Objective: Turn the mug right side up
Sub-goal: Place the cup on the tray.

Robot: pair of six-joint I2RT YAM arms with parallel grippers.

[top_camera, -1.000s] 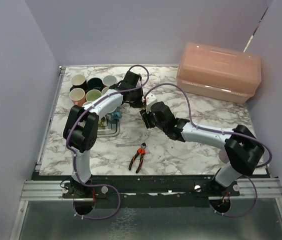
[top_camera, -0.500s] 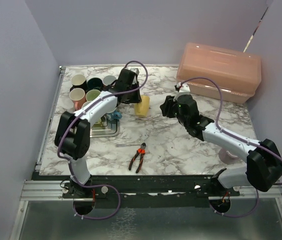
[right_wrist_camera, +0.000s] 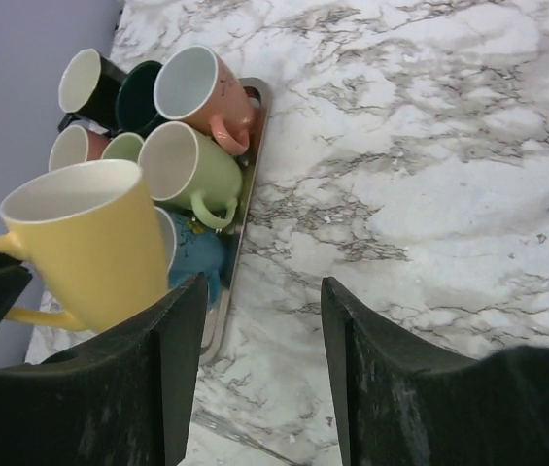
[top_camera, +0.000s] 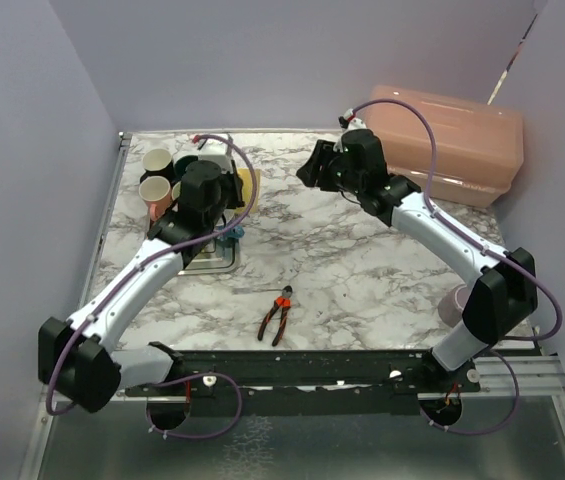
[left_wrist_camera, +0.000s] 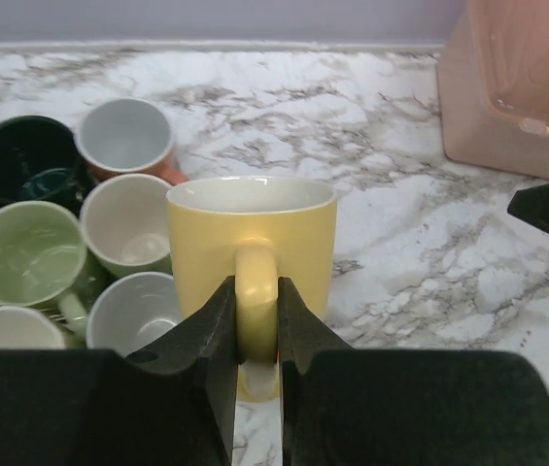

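The yellow mug (left_wrist_camera: 252, 243) is held upright, mouth up, above the far left of the marble surface (top_camera: 362, 270). Its handle is clamped between the fingers of the left hand (left_wrist_camera: 255, 293). The mug's white inside is seen only near the rim, and nothing shows in it.

Behind and beside it, a cluster of mugs is gathered, mouths up, at a metal tray (right_wrist_camera: 255, 126): a dark green mug (left_wrist_camera: 12, 160), a salmon mug (left_wrist_camera: 123, 136), a light green mug (left_wrist_camera: 17, 257) and others. Those whose insides are seen are empty. A blue item (right_wrist_camera: 196, 257) is lodged among them; what it is cannot be told.

The right hand (right_wrist_camera: 264, 286) is raised over the far middle of the surface with its fingers spread and nothing between them. A pink lidded box (top_camera: 442, 140) is set at the far right corner, lid on, contents not visible. Red-handled pliers (top_camera: 277, 313) are laid near the front edge.
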